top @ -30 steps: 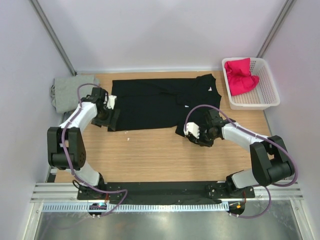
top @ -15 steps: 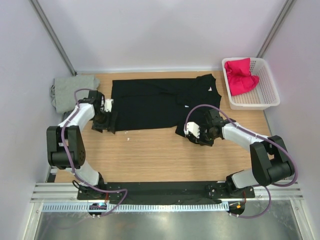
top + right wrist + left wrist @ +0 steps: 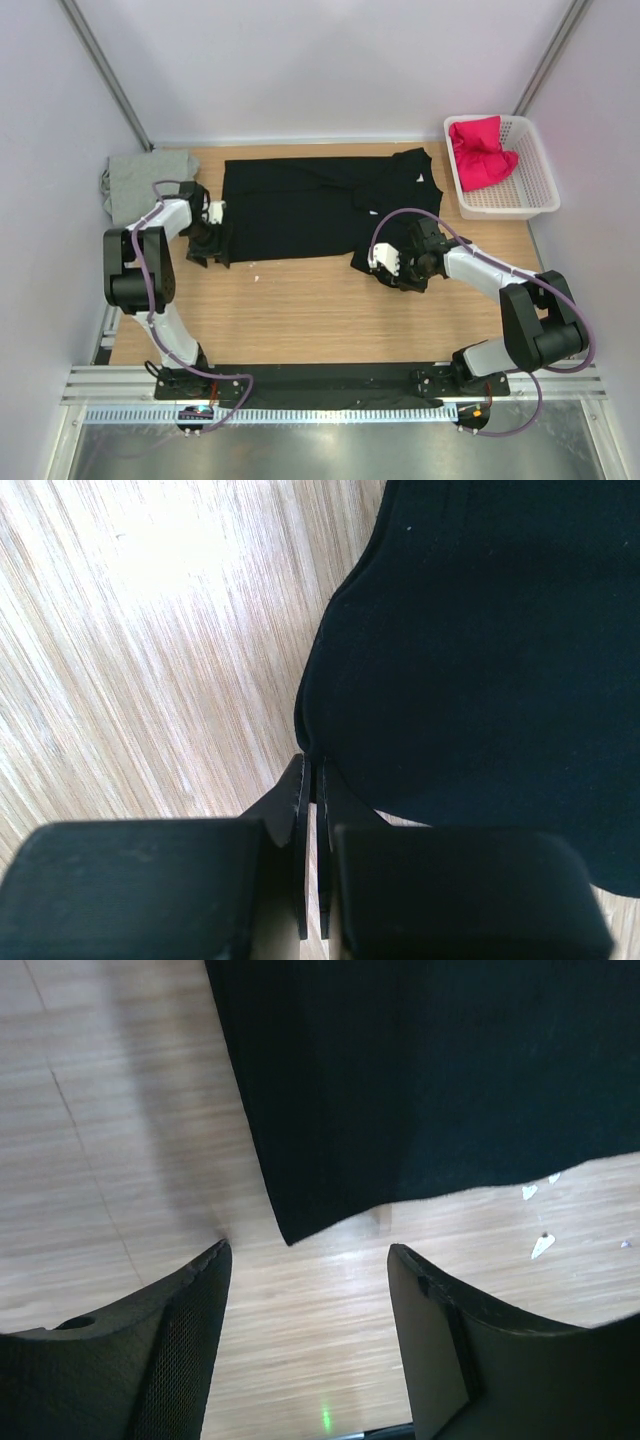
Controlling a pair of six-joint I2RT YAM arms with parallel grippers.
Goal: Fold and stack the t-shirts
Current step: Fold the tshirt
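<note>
The large black t-shirt (image 3: 310,210) lies spread flat across the back of the table, its small white mark (image 3: 420,179) at the right. My left gripper (image 3: 208,244) is open at the shirt's near-left corner. In the left wrist view that corner (image 3: 292,1232) lies just ahead of the open gripper (image 3: 308,1252), with bare wood between the jaws. My right gripper (image 3: 386,266) is shut on the shirt's near-right edge. In the right wrist view the gripper (image 3: 310,768) pinches the hem (image 3: 312,735). The grey t-shirt (image 3: 140,182) lies folded at the back left. The magenta-red t-shirt (image 3: 480,150) lies in the basket.
The white mesh basket (image 3: 540,196) stands at the back right corner. Small white scraps (image 3: 540,1245) lie on the wood (image 3: 300,300) near the shirt's near edge. White walls close in the back and both sides.
My left gripper has come down at the shirt's near-left corner, and the left arm's elbow has swung inward. The right arm has not moved.
</note>
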